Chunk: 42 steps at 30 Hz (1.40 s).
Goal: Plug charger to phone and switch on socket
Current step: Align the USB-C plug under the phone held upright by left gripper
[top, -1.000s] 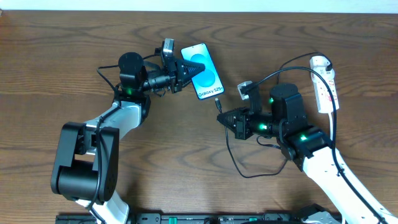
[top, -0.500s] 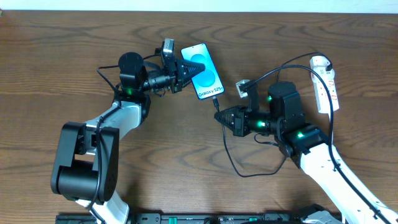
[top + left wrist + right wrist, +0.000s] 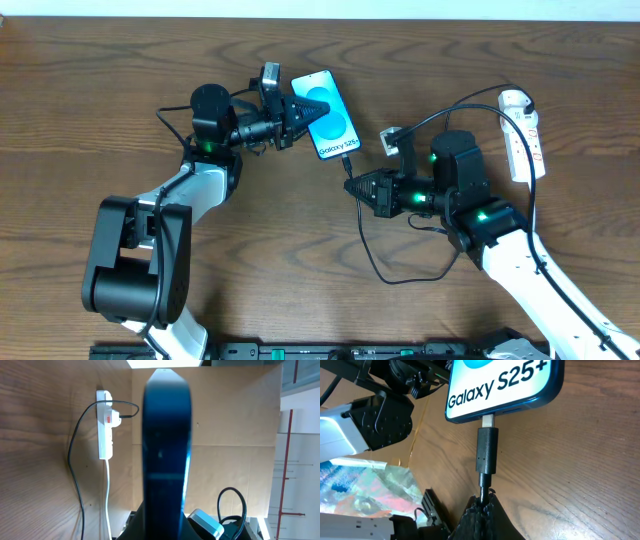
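Connector of the charger [image 3: 487,455] stands at the port in the lower edge of the phone [image 3: 505,385]. Its metal tip is partly inside and a short silver piece shows, so I judge it is not fully seated. In the overhead view the phone lies in the upper middle of the frame, with the screen lit and its white band turned toward the connector.

The right gripper [image 3: 482,505] pinches the cable just behind the connector body, its 2 fingers pressed tight on it. Holding so close to the tip keeps the thin cable stiff and in line with the port for the push.

The left gripper [image 3: 308,112] reaches in from the left of the frame and looks closed on the phone's left edge, with 1 finger lying over the screen. I think this braces the phone so it cannot slide away.

The rest of the cable makes a loose loop in the lower middle of the wooden table [image 3: 100,100]. From there it runs to the socket [image 3: 525,135] at the upper right, passing under the right gripper. Its switch is not yet reached.
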{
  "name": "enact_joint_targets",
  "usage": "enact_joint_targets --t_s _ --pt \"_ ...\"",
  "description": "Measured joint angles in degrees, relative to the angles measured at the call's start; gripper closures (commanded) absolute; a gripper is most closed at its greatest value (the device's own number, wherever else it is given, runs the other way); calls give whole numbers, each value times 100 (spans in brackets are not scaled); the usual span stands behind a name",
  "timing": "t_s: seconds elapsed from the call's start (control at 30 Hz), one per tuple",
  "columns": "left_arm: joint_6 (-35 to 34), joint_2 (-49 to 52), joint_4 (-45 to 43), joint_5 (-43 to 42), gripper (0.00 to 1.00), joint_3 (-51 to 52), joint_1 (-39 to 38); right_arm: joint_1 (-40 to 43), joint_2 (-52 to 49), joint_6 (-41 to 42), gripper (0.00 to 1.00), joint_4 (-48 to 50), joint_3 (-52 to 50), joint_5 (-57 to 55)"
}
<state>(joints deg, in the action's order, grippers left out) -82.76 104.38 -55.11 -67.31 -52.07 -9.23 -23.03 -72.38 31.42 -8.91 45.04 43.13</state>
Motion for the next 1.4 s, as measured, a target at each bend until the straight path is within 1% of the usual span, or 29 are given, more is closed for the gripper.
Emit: enact_joint_targets --t_s 0.33,1.0,1.23,1.4 --pt "-144 0 0 20 93 0 0 0 0 24 99 15 0 13" --pt "-144 0 0 125 93 0 -101 0 0 105 99 68 0 37" --pt "72 0 -2 9 92 0 -85 -20 0 0 99 66 0 -131" --pt "164 0 -4 -55 93 0 -63 -31 0 -66 99 260 -7 -313"
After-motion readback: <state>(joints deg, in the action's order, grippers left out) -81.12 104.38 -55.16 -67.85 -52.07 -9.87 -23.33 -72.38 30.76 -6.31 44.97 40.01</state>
